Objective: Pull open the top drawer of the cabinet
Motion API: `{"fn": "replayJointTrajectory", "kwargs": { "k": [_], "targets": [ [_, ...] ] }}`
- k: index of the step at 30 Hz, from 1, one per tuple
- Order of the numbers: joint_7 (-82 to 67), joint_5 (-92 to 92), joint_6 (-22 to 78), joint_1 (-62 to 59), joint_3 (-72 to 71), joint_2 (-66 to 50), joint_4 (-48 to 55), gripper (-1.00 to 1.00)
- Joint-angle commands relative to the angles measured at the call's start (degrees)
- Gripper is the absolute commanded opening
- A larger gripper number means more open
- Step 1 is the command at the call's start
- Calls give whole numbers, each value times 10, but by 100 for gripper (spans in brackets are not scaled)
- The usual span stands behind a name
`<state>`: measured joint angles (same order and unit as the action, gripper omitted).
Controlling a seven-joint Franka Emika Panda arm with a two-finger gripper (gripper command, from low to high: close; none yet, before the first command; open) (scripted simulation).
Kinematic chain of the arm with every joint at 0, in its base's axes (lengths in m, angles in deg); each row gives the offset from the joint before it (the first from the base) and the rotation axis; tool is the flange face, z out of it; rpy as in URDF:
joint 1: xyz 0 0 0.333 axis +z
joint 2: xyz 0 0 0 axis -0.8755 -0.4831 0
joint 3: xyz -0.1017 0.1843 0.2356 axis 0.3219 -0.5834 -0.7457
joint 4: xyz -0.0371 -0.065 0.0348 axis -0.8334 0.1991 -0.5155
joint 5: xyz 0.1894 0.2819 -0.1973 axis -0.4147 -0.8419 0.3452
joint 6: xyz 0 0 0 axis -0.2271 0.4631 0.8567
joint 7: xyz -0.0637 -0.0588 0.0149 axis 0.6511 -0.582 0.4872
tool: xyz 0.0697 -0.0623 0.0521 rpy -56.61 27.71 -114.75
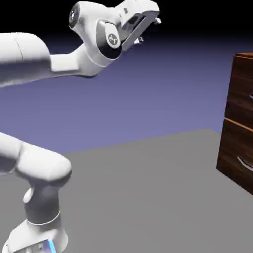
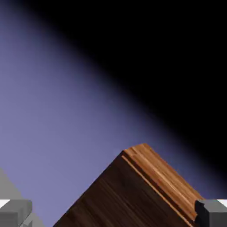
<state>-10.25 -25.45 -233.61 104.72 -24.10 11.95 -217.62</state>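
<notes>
Top drawer (image 1: 241, 91), grey surface (image 1: 133, 188), blue-violet backdrop (image 1: 163, 94)

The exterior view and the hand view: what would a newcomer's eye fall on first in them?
Probably the white arm, bright and bulky, reaching in from the exterior view's left with its open gripper high up. Next, the dark wooden cabinet at that view's right edge, whose lighter top cuts diagonally across the hand view's lower right.

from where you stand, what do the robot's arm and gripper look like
The arm is glossy white with rounded, bulging joints, a dark round cap and a grey disc bearing a small emblem near the wrist, and a blue-lit strip at the base. The gripper has two small, blocky grey fingertips.
</notes>
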Motion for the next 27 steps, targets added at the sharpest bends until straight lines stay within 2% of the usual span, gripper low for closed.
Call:
{"fn": "replayJointTrajectory", "kwargs": {
  "k": [1,27],
  "targets": [
    [-4,25,3,19,12,10,12,0],
    [-114,673,92,522,323,256,336,0]
  ]
}}
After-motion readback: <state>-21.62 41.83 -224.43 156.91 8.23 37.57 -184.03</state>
